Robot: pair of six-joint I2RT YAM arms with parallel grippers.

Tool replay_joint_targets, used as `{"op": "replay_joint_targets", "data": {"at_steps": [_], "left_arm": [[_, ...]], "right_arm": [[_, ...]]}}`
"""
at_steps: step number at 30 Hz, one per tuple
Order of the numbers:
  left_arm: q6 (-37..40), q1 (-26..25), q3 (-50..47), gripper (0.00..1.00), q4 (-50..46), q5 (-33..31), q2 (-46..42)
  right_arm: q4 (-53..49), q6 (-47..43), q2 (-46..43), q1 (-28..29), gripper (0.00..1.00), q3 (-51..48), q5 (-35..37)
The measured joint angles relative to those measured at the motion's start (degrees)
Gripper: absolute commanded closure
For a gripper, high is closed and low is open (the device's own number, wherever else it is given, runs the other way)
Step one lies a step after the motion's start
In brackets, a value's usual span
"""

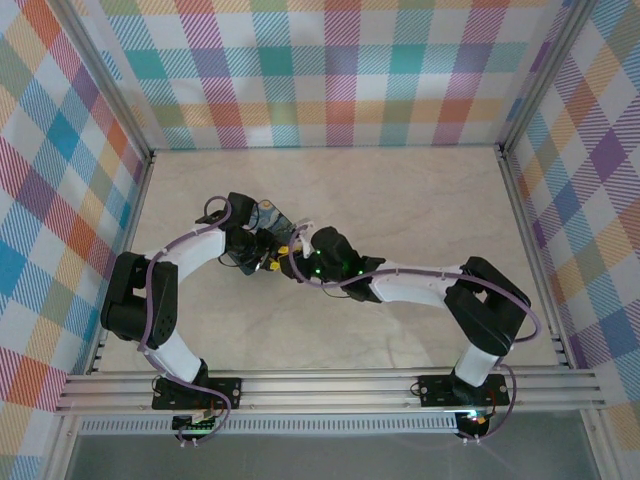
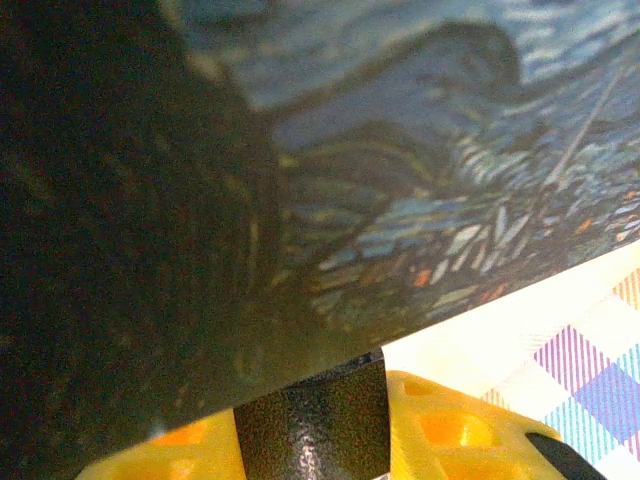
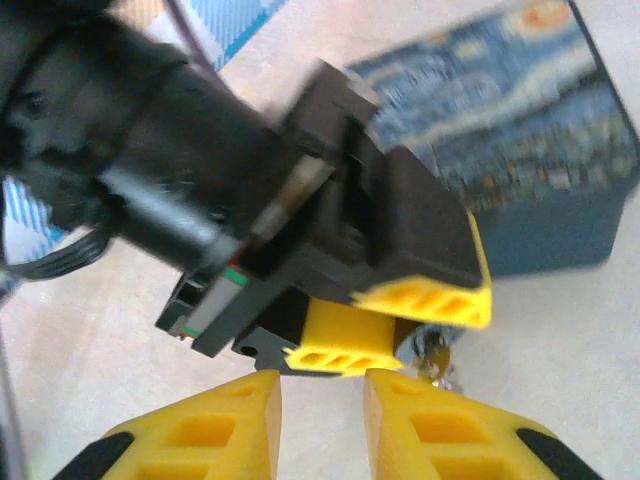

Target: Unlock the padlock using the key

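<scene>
Right claw (image 3: 318, 400) stood narrowly parted, nothing between tips; left claw (image 3: 385, 325) gripped padlock. Padlock (image 3: 435, 357) sat between left tips, beside blue tin (image 3: 520, 130). We judged it tiny, light, rigid, slippery; best pinched across flat body sides.

No text, label, brand or number can be read anywhere. The tin (image 3: 520, 130) bears a painted night sky, with no legible lettering.

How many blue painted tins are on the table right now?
1. The blue tin sits on the table, just beyond the left gripper. The left arm and right arm cover some surface, so another may be hidden.
</scene>
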Motion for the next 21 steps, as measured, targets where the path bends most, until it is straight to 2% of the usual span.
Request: {"op": "replay_joint_targets", "data": {"at_steps": [5, 8, 13, 21], "left_arm": [[-0.2, 0.0, 0.0, 0.95, 0.15, 0.02, 0.0], [-0.24, 0.0, 0.0, 0.95, 0.2, 0.02, 0.0], [-0.39, 0.0, -0.02, 0.95, 0.37, 0.02, 0.0], [-0.39, 0.0, -0.02, 0.95, 0.42, 0.02, 0.0]], "right_arm": [[1.36, 18.73, 2.21, -3.93, 0.72, -1.79, -4.55], [2.16, 25.07, 3.89, -5.57, 0.72, -2.03, -6.8], [3.39, 29.38, 5.11, -5.86, 0.71, -2.03, -8.96], [4.98, 30.47, 6.6, -5.7, 0.72, -1.16, -11.61]]}}
